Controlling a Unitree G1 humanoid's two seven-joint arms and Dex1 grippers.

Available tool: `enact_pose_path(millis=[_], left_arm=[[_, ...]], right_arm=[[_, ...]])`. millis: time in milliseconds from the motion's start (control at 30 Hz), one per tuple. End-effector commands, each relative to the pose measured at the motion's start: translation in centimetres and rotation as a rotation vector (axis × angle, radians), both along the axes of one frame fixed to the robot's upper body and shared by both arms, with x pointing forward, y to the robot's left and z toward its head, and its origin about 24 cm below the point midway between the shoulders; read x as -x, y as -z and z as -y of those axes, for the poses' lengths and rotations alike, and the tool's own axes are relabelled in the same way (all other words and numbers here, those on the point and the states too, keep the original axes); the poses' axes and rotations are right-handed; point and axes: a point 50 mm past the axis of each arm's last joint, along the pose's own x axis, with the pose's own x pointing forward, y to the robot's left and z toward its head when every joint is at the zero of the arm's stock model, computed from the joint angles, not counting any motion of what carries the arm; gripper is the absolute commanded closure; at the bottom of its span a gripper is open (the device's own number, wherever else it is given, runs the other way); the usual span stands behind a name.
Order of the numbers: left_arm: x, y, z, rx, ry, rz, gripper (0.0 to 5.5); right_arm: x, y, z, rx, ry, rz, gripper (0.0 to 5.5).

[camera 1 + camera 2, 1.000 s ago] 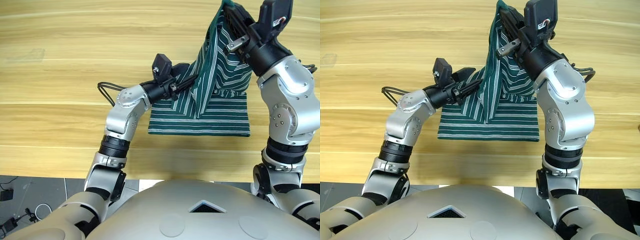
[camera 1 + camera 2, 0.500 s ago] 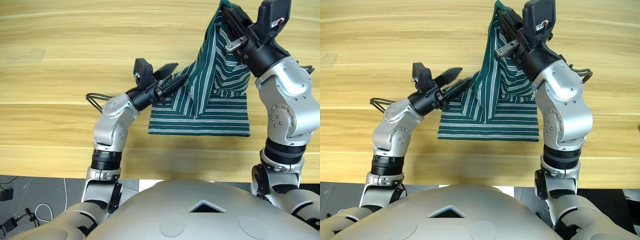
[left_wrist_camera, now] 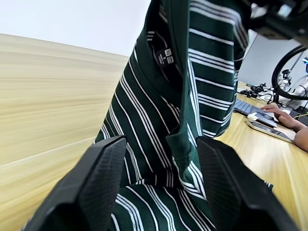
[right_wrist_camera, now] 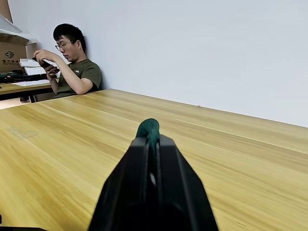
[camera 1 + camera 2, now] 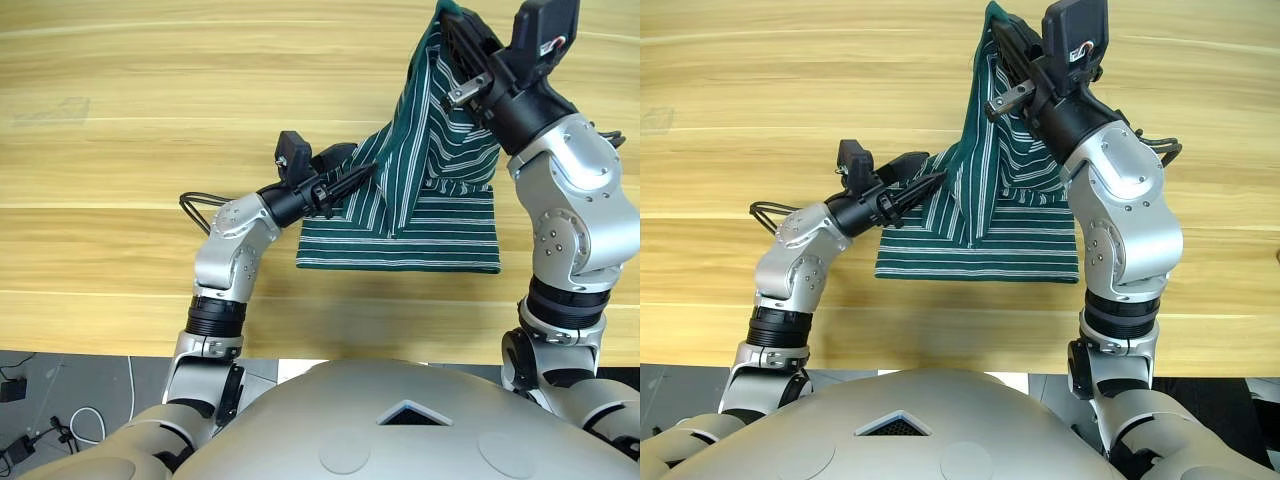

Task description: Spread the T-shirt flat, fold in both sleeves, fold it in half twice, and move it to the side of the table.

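Swung back right toward centre frame since half a second ago: left gripper, spread wide astride a hanging fold. On table, T-shirt half raised, hem flat centre right, peak pinched tight in right gripper upper right. Spreading step, seemingly; calls next for clamping left, then drawing apart.

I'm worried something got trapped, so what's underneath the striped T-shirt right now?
The flat lower half of the T-shirt lies on the wooden table; anything beneath it is covered. The upper half hangs from the shut right gripper, the open left gripper at its edge.
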Motion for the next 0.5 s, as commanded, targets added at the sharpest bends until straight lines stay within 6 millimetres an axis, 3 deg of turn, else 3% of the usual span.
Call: enact_pose_path(millis=[33, 300, 500], left_arm=[[-0.2, -0.2, 0.7, -0.027, 0.040, 0.022, 2.84], [0.9, -0.8, 2.5, -0.012, 0.167, 0.081, 2.84], [0.1, 0.3, 1.6, -0.062, 0.093, 0.055, 2.84]], right_arm=[[0.1, -0.3, -0.3, -0.017, -0.020, 0.010, 5.45], [0.1, -0.2, -0.5, -0.016, -0.025, 0.008, 5.45], [0.1, 0.0, -0.5, -0.021, -0.024, 0.004, 5.45]])
